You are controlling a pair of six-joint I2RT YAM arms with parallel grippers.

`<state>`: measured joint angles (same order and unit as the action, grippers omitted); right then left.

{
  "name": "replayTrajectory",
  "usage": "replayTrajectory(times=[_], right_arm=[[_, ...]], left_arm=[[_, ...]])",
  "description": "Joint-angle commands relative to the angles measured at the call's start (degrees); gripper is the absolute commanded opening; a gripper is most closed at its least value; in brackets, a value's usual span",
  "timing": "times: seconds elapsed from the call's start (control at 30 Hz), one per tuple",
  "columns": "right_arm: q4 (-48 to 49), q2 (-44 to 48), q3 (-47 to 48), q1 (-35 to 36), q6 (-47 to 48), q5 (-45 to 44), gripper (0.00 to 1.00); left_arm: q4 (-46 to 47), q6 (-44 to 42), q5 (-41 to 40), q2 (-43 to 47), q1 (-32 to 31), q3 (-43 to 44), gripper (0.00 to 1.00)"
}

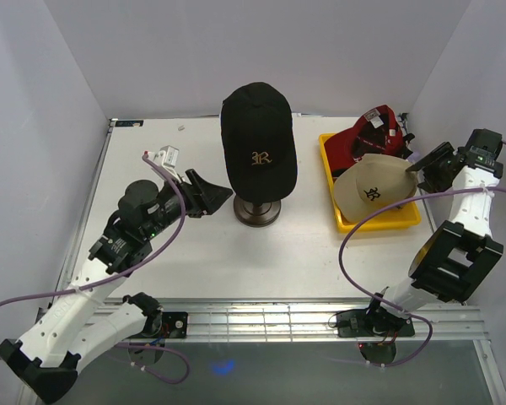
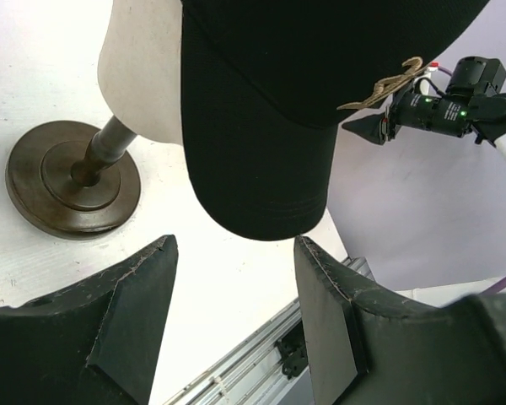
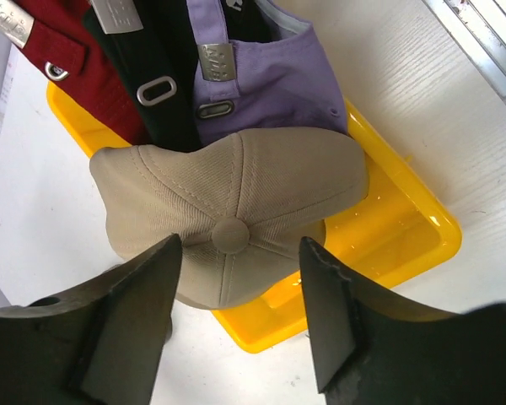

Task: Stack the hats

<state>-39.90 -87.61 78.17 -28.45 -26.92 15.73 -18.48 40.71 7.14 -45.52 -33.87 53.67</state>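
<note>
On the table (image 1: 236,261), the mannequin head (image 2: 139,76) under its black cap (image 1: 259,126) blocks the middle toward the far edge. The yellow tray (image 1: 388,221), heaped with caps (image 1: 371,187), fills the right edge. Bare surface runs along the near edge and between the two.

Five hats (image 1: 260,135), one mannequin (image 2: 143,67), one tray (image 3: 405,228)
</note>
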Motion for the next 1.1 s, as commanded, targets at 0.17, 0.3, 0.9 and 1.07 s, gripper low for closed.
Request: replayTrajectory(times=[0.17,0.3,0.9,1.07], right_arm=[[5.5,-0.5,-0.8,-0.2,-2.5,1.2,0.51],[7.2,-0.3,-2.4,-0.1,-3.6,2.1,0.46],[10.3,0.2,-5.8,0.9,-5.9,3.0,0.20],[9.8,0.9,-4.9,1.0,-5.8,2.8,0.08]], left_arm=[[1.9,-0.6,1.1,-0.5,0.3,-0.9,0.68],[1.7,-0.8,0.9,-0.9,0.2,-0.8,0.68],[1.7,-1.0,0.9,-2.0,0.3,-0.5,0.67],[1.4,-1.1,0.9,-2.5,0.2,-0.1,0.67]])
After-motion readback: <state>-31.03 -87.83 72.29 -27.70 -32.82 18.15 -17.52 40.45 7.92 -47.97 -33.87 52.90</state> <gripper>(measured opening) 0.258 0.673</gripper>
